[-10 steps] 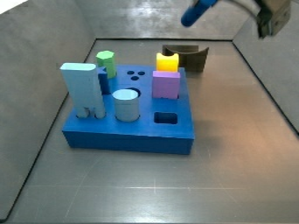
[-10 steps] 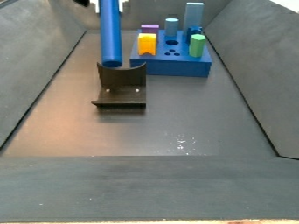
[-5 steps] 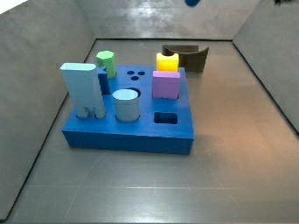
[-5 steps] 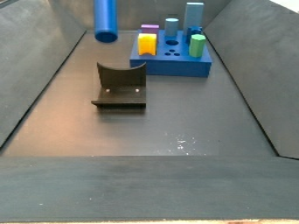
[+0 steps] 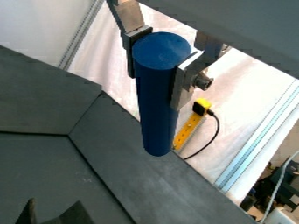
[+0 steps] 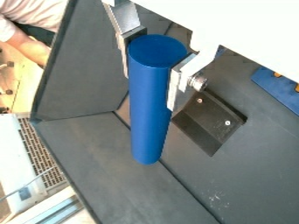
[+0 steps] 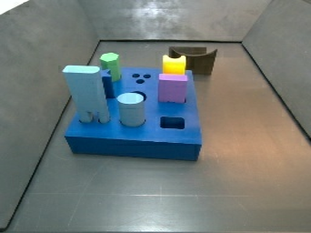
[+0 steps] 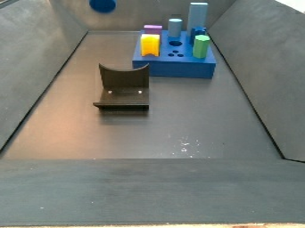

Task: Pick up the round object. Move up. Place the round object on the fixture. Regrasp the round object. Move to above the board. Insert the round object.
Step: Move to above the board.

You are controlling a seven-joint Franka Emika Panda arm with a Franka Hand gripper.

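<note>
My gripper [image 5: 160, 54] [image 6: 155, 54] is shut on the round object [image 5: 156, 92] [image 6: 149, 96], a long dark blue cylinder held between the silver fingers in both wrist views. It is lifted high: in a side view only its round end [image 8: 103, 4] shows at the top edge, and the gripper itself is out of both side views. The fixture [image 8: 123, 87] [image 7: 195, 59] stands empty on the floor; it also shows in a wrist view [image 6: 208, 122] below the peg. The board [image 7: 136, 123] [image 8: 176, 64] sits apart from it, with coloured pegs standing in it.
On the board stand a pale blue block [image 7: 85, 89], a short pale blue cylinder [image 7: 131, 108], a green hexagonal peg, a purple block [image 7: 173, 87] and a yellow piece [image 7: 175, 64]. Sloped grey walls [image 7: 49, 55] ring the floor. A yellow device [image 5: 191, 122] lies outside.
The gripper has risen with the round object, from above the fixture to the top edge of one side view. It has left the other side view entirely.
</note>
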